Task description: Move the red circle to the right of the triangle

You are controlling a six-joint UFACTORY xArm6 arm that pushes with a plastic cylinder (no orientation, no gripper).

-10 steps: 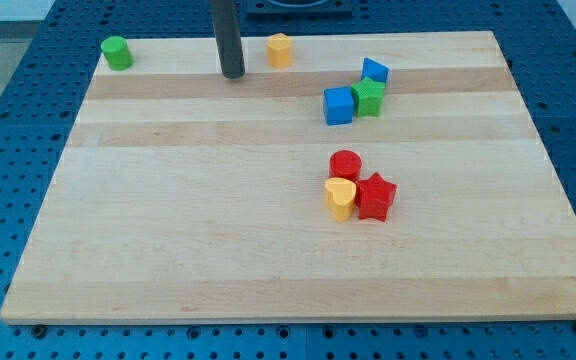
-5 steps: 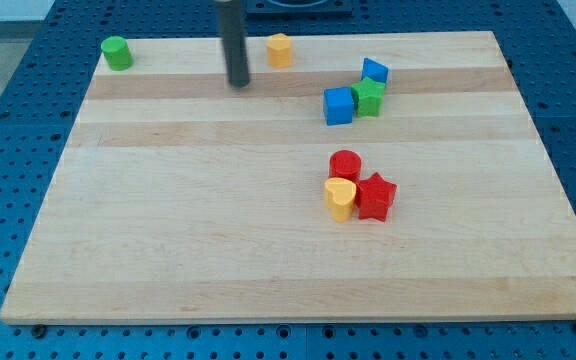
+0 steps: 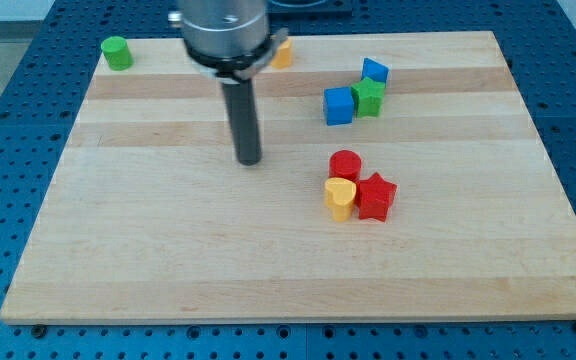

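The red circle (image 3: 345,165) stands right of the board's middle, touching a yellow heart (image 3: 340,198) below it and a red star (image 3: 376,196) at its lower right. The blue triangle-like block (image 3: 374,70) sits near the view's top right, against a green star (image 3: 368,96) and close to a blue cube (image 3: 338,105). My tip (image 3: 249,161) rests on the board to the left of the red circle, about a hundred pixels away and touching no block.
A green cylinder (image 3: 116,52) stands at the board's top left corner. A yellow block (image 3: 284,54) at the top edge is partly hidden behind my arm's body. The wooden board (image 3: 168,250) lies on a blue perforated table.
My tip has moved down the view from near the top edge to the board's middle, and slightly right. The arm's body now shows at the top. No block has moved.
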